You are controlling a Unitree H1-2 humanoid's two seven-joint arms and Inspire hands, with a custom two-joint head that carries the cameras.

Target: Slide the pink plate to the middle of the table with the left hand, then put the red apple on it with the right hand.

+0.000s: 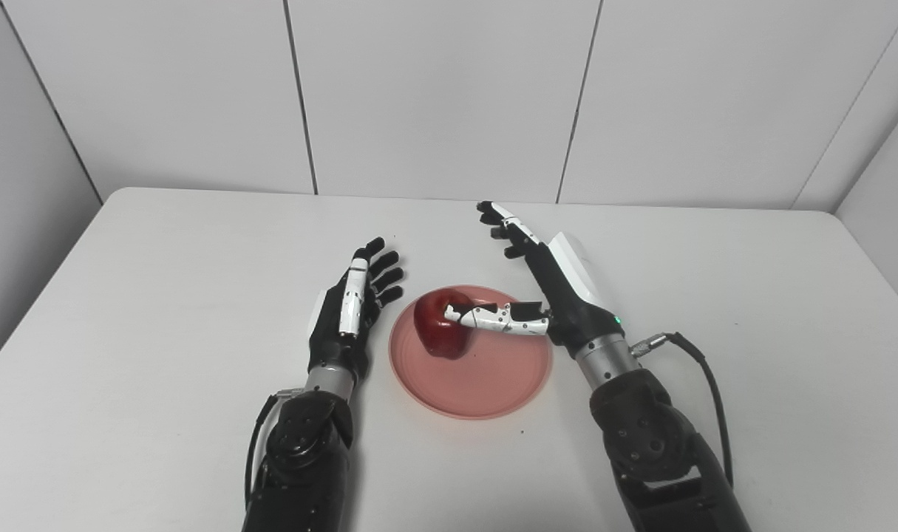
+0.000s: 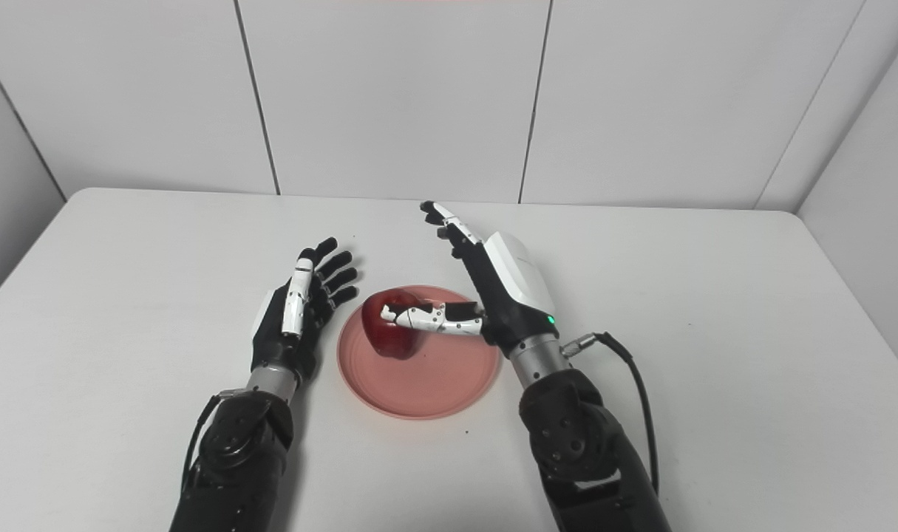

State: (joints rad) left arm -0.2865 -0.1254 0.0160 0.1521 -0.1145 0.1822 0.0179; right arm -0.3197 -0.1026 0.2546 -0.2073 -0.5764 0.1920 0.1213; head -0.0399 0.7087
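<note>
A round pink plate (image 1: 485, 384) lies mid-table on the white table (image 1: 752, 355), with the glossy red apple (image 1: 440, 325) resting on its left part. The right hand (image 1: 548, 284), just right of the apple, is spread, thumb reaching toward the fruit. The left hand (image 1: 352, 303) is beside the plate's left rim, fingers apart, holding nothing.

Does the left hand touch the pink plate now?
Apart. The left eye view shows white table between the left hand and the pink plate's rim.
</note>
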